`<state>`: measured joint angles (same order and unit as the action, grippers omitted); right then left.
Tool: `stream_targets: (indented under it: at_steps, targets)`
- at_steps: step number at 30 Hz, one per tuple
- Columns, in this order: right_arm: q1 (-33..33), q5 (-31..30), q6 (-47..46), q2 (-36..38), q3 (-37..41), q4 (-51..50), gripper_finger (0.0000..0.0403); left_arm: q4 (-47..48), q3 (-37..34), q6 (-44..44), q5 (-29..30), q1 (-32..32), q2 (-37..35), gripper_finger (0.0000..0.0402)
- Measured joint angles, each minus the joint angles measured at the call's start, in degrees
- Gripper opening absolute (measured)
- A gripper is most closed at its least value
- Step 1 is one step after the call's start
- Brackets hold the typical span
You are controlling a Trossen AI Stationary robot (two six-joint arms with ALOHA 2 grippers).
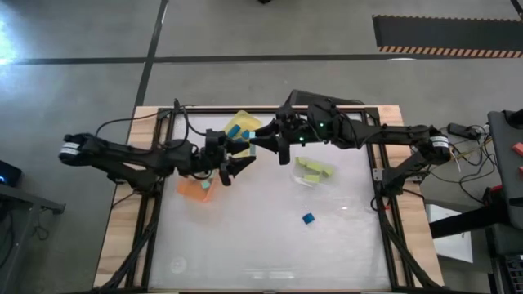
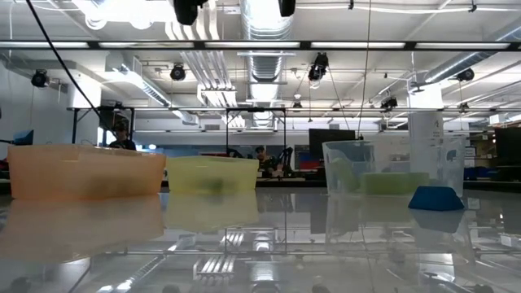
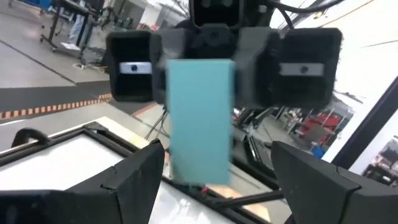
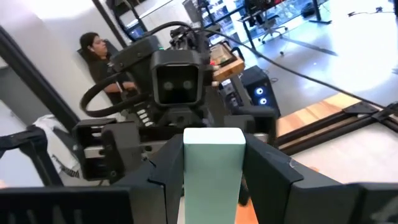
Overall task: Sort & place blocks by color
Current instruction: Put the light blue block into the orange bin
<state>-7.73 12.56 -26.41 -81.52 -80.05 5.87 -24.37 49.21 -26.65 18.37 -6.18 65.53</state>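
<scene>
The two dark arms met nose to nose above the far middle of the white table. The right gripper was clenched on a light teal rectangular block, its fingers pressed against both long sides, and it held the block out toward the other arm. The left gripper stood spread wide, its two fingers well apart on either side of the same block without touching it.

Below them, just beside the meeting point, lay the translucent yellow bin and, nearer the left arm, the translucent orange bin. Yellow-green blocks sat in a clear shallow dish under the right arm. One small dark blue block lay alone on the table, well apart from the bins.

In the right wrist view a person sat in the room beyond the table.
</scene>
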Motion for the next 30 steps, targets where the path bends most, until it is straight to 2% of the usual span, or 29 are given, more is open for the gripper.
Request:
stream_targets:
  at_steps: [4, 7, 15, 21, 27, 30]
  targets:
    - [0.6, 1.2, -0.1, 0.0, 0.0, 0.0, 0.0130, -4.6, 0.0, 0.0, -0.7, 1.0, 2.2, 0.0276]
    - [1.0, 1.2, 0.2, 0.0, 0.0, 0.0, 0.0130, -5.5, 0.0, 0.0, -1.2, 1.2, 2.9, 0.0254]
    - [1.1, 1.4, 0.7, 0.0, 0.1, -0.2, 0.0130, -5.6, 0.0, -0.8, -1.9, 1.2, 3.0, 0.0116]
    - [0.9, 1.3, 3.2, 0.1, 0.1, -3.5, 0.0140, -2.9, 0.0, -1.8, -2.5, 1.2, 3.1, 0.0118]
    - [0.2, -0.6, 5.9, 0.1, 0.1, -5.0, 0.0185, 4.5, 0.1, -8.2, -2.3, 1.2, 2.7, 0.0118]
    - [-0.5, -0.9, 6.1, 0.5, 0.0, -6.1, 0.0208, 9.7, 0.0, -11.0, -4.1, 1.2, 2.7, 0.0118]
